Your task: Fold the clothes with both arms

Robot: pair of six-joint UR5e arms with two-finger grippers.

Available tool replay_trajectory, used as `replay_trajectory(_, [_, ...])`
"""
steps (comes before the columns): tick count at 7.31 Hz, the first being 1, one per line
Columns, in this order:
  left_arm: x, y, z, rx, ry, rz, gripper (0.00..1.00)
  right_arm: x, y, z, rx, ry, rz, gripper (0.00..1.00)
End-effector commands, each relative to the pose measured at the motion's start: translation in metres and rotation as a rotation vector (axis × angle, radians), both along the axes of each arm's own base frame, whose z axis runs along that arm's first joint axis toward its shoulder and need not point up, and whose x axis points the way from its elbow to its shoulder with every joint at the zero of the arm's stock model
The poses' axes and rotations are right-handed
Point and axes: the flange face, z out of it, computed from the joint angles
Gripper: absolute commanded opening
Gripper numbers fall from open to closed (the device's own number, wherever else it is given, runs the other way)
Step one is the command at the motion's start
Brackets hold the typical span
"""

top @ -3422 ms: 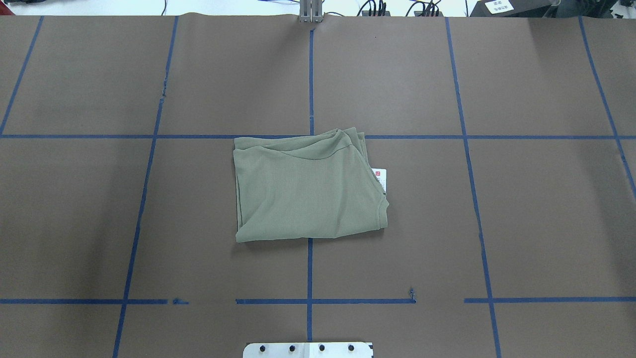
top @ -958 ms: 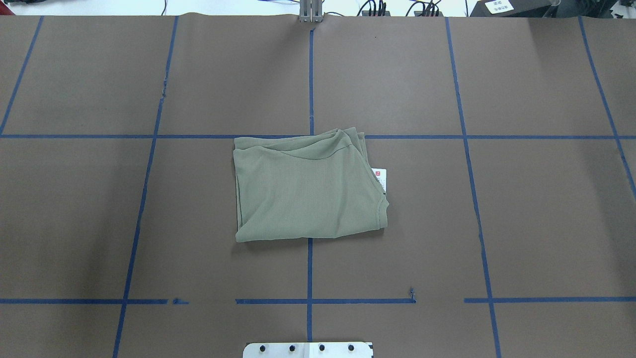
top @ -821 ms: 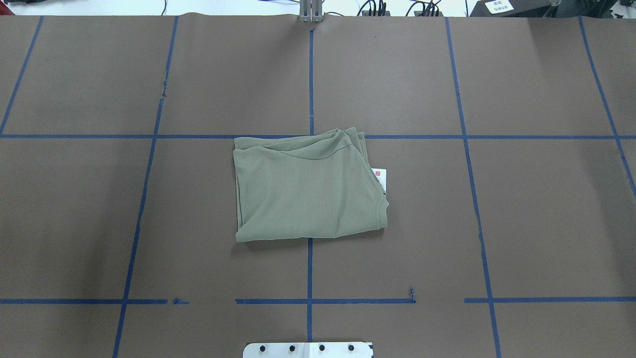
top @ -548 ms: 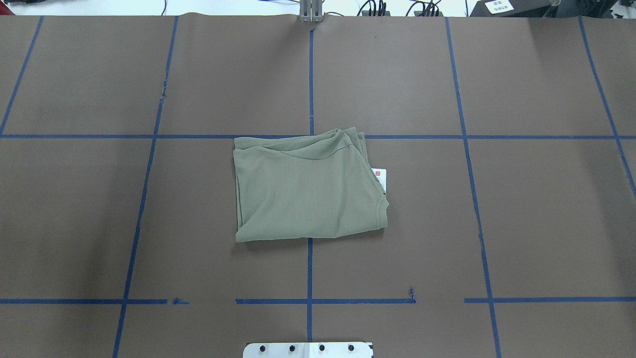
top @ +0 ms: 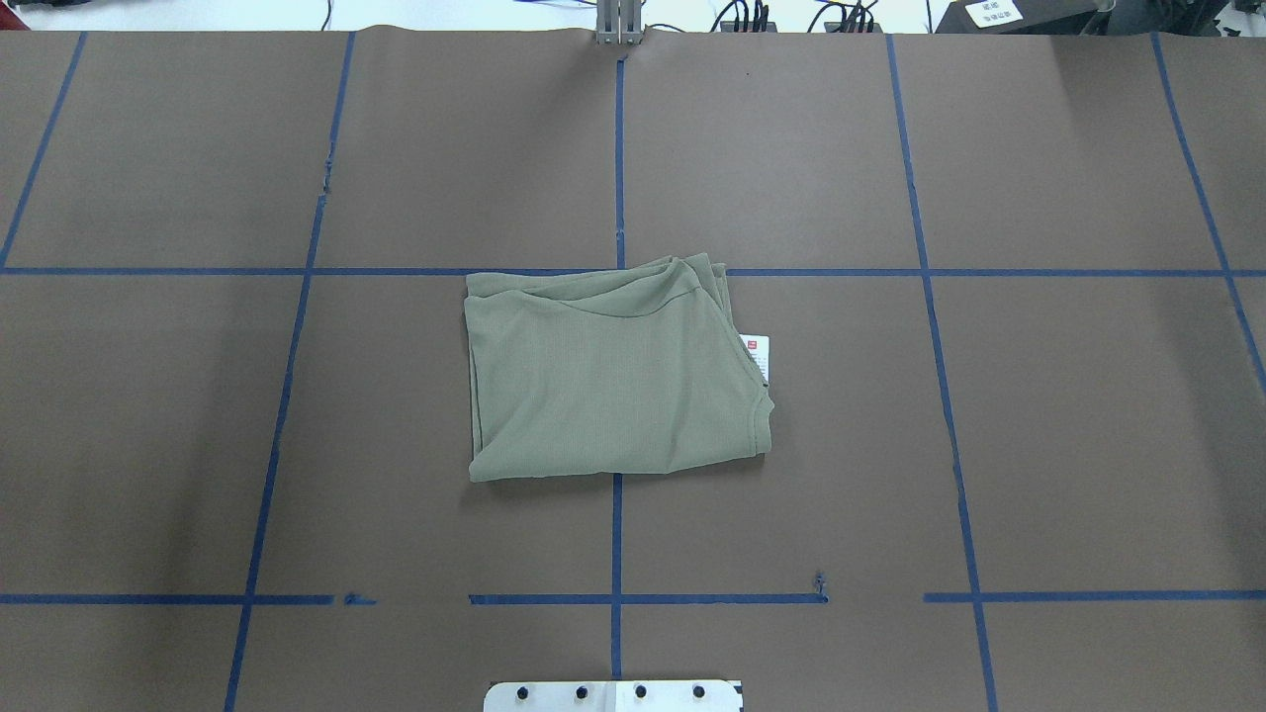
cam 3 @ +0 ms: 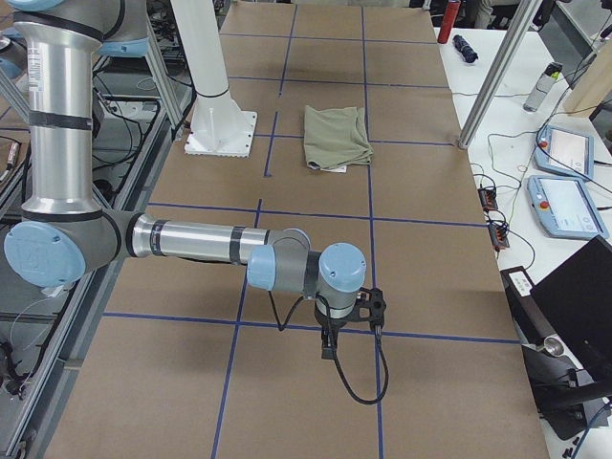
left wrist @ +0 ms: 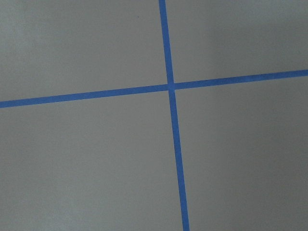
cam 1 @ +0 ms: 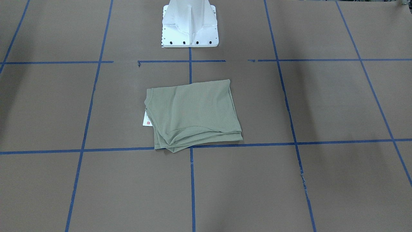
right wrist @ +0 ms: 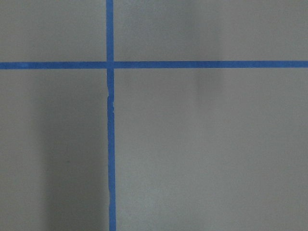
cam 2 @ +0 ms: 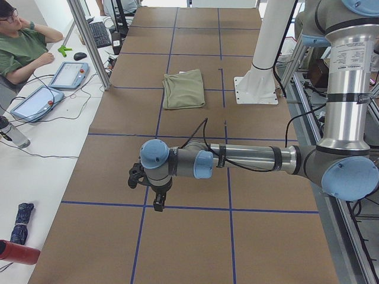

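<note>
The shirt (top: 613, 376) lies folded into a compact rectangle at the middle of the table (top: 1088, 445), between the two grippers and well apart from each.

The left gripper (cam 2: 157, 201) and the right gripper (cam 3: 329, 346) point down over bare table. Each wrist view shows only a tape crossing (left wrist: 171, 86) below it and no fingers, so whether either gripper is open or closed cannot be told.

Judged from this layout, folding is complete or nearly so, and the step in hand is a clear standoff.

- Any travel should be routed away from the shirt.
- If a tidy is wanted, the layers fanned at the shirt's far edge should be approached from above by both grippers together.

A white hang tag (top: 757, 354) protrudes from the shirt's edge on the right gripper's side. It bears a red square, and its print is too small to read.
</note>
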Motion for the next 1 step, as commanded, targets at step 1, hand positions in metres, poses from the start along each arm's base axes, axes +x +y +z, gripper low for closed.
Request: replay_trajectory(1, [-0.0001, 0.0018, 0.0016, -0.004, -0.001, 0.000, 1.00, -0.0003, -0.0011, -0.0020, 0.003, -0.001, 0.001, 1.00])
